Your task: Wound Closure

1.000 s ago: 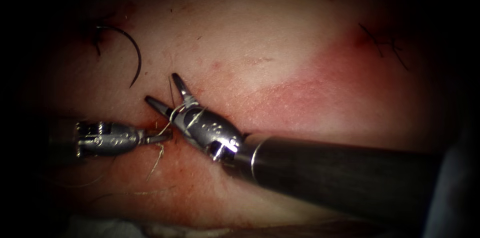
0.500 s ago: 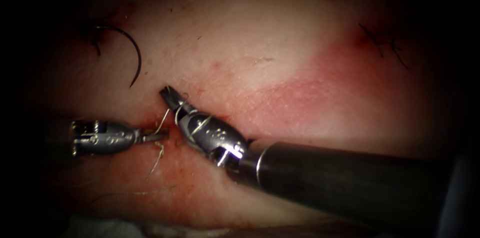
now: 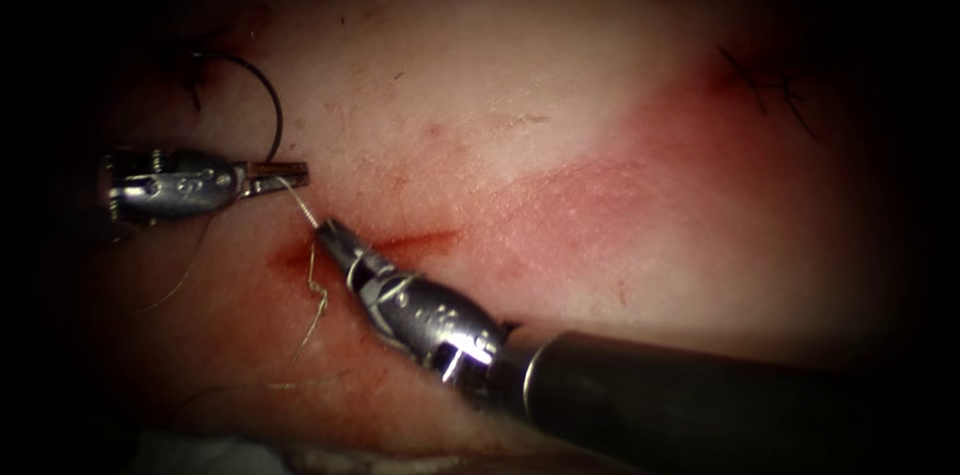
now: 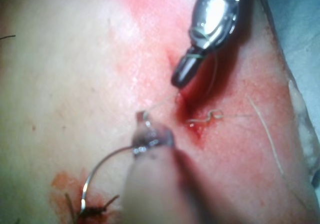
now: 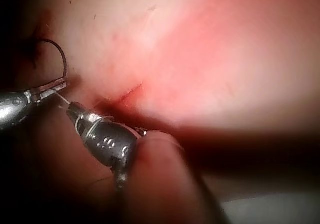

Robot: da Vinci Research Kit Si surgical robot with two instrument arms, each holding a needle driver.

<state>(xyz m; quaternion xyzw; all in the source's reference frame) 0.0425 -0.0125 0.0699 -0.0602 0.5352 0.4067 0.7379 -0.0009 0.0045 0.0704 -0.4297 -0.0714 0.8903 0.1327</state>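
My left tool [image 3: 290,173] is shut on the pale thread [image 3: 303,203], left of the cut [image 3: 410,239]. The thread runs taut down to my right tool [image 3: 330,232], whose jaws are shut on it. Loops of thread [image 3: 378,282] wrap the right tool's jaws behind the tip. The curved needle [image 3: 273,105] lies on the tissue [image 3: 560,85] above the left tool, held by neither; I cannot tell whether its far end is in the tissue. From the left wrist camera, the left tool [image 4: 143,118] and right tool [image 4: 181,79] face each other over red fluid [image 4: 200,129]. From the right wrist camera, the right tool [image 5: 72,109] sits just below the left tool [image 5: 57,88].
A loose thread end [image 3: 316,297] curls on the reddened tissue below the tools. A dark finished stitch [image 3: 770,85] sits at the far upper right. The right arm's shaft [image 3: 700,400] crosses the lower right. White gauze [image 3: 190,453] lines the near edge.
The right tool's jaws have gone from open to shut and slid down. The left tool has moved up and left with the thread, which now stretches taut between them.
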